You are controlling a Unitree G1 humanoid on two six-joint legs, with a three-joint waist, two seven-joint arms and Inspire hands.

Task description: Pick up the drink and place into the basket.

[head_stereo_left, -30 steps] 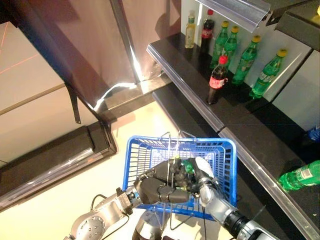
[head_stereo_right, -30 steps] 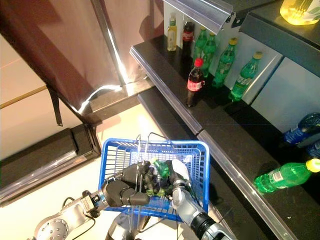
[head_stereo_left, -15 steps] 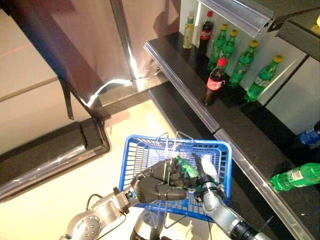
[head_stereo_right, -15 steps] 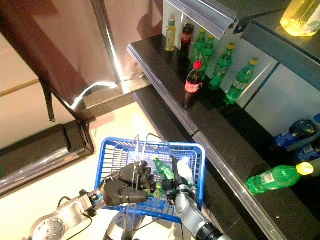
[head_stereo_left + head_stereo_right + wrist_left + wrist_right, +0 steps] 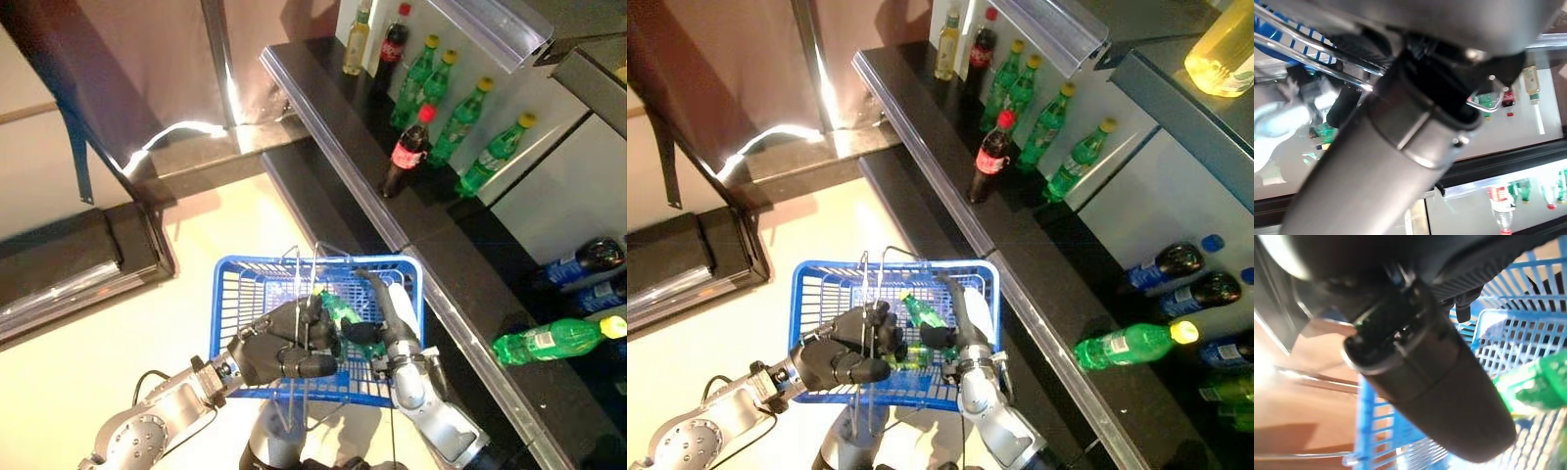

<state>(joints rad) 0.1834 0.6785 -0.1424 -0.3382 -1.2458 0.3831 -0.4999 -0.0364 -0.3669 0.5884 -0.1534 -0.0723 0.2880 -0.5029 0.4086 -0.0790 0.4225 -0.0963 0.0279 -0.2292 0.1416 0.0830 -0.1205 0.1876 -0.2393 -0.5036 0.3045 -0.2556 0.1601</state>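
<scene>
My left hand (image 5: 279, 352) is shut on the thin wire handles (image 5: 306, 284) of the blue basket (image 5: 227, 304) and holds it up in front of me. My right hand (image 5: 384, 333) reaches over the basket's right side, with its fingers open above a green drink bottle (image 5: 338, 311). The bottle is tilted inside the basket, its yellow cap towards the handles. It also shows over the blue mesh in the right wrist view (image 5: 1533, 384). The handles show in the left wrist view (image 5: 1312, 63).
A dark shelf (image 5: 333, 147) runs along the right, its edge close to the basket. On it stand green bottles (image 5: 460, 113), a cola bottle (image 5: 404, 155) and a pale bottle (image 5: 357, 44). A green bottle (image 5: 544, 340) lies on the same shelf beside dark bottles (image 5: 588, 259).
The whole picture has shifted as the camera moved. My right hand has stayed over the basket but has let go of the green bottle, which now sits a little lower. My left hand still holds the handles.
</scene>
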